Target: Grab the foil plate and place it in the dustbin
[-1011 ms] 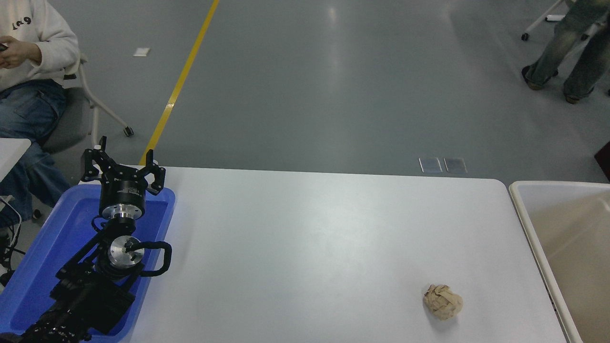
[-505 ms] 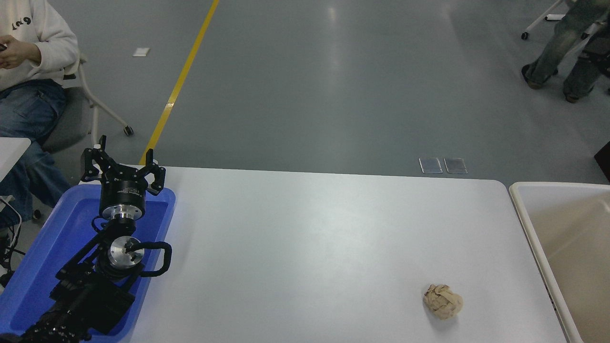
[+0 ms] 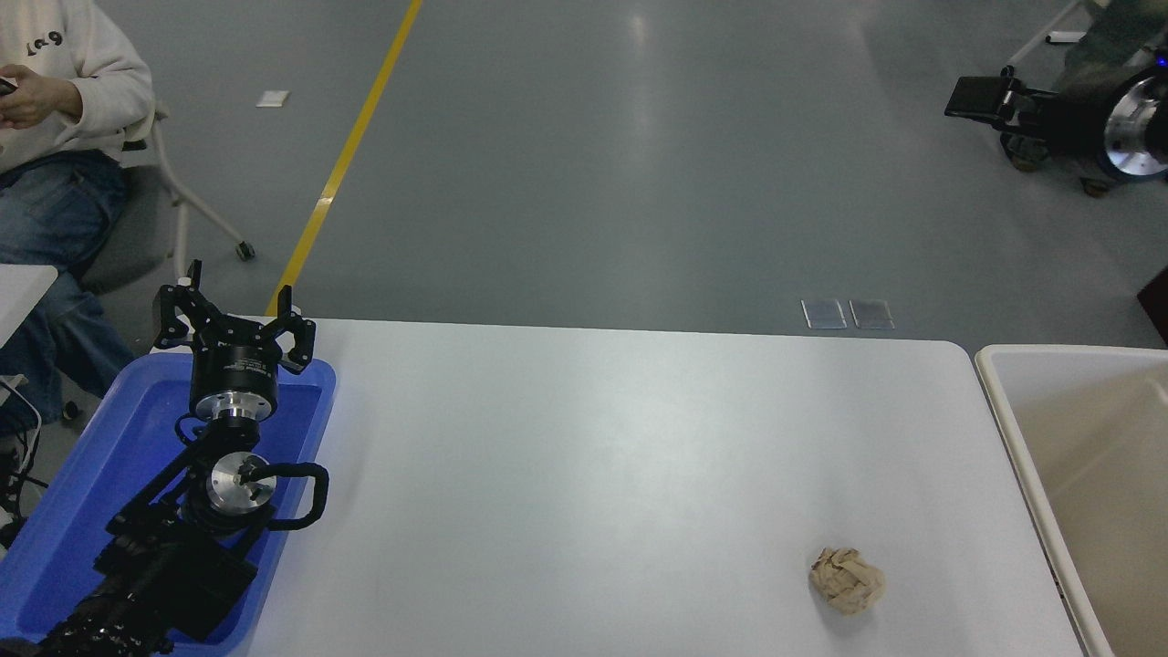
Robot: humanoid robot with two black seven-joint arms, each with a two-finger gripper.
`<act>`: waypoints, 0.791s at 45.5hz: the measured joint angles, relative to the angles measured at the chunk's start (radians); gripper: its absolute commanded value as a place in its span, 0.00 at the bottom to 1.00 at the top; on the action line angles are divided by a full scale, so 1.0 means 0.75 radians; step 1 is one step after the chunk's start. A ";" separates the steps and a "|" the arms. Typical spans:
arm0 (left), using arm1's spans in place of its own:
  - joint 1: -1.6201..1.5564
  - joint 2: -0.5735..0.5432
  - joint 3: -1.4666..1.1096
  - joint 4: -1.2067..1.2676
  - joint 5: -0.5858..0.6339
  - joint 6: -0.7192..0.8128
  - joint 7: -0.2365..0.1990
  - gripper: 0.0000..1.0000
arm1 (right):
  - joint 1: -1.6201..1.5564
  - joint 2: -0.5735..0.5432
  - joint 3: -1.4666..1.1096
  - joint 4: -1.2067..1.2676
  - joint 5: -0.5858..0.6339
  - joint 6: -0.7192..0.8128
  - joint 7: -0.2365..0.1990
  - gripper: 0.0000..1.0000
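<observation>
The foil plate does not show anywhere in the head view. The dustbin [image 3: 995, 383] stands off the table's right end, a large bin with a cream rim and a beige inside. My right gripper [image 3: 975, 97] hangs high at the upper right edge, above the floor and well beyond the dustbin's far side, pointing left. Nothing can be made out in its grip from here. My left gripper [image 3: 233, 315] is parked open over the far end of the blue tray [image 3: 64, 493] at the lower left.
A crumpled tan paper ball [image 3: 847, 578] lies on the white table [image 3: 584, 474] near its front right. A person sits on a wheeled chair at the top left. A yellow floor line runs past the table's far left corner.
My right arm has swung into view at the upper right edge, covering the standing person's legs seen there before. The left arm and the paper ball have stayed put.
</observation>
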 measured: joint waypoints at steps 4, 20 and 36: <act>0.000 0.000 0.000 0.000 0.000 0.000 0.000 0.99 | 0.045 0.054 -0.024 0.086 -0.001 0.011 0.001 1.00; 0.000 0.000 0.000 0.000 -0.001 0.000 0.000 0.99 | 0.151 0.169 -0.062 0.338 -0.002 0.203 0.007 1.00; 0.000 0.000 0.000 0.000 -0.001 0.000 0.000 0.99 | 0.235 0.198 -0.066 0.439 0.023 0.518 0.032 1.00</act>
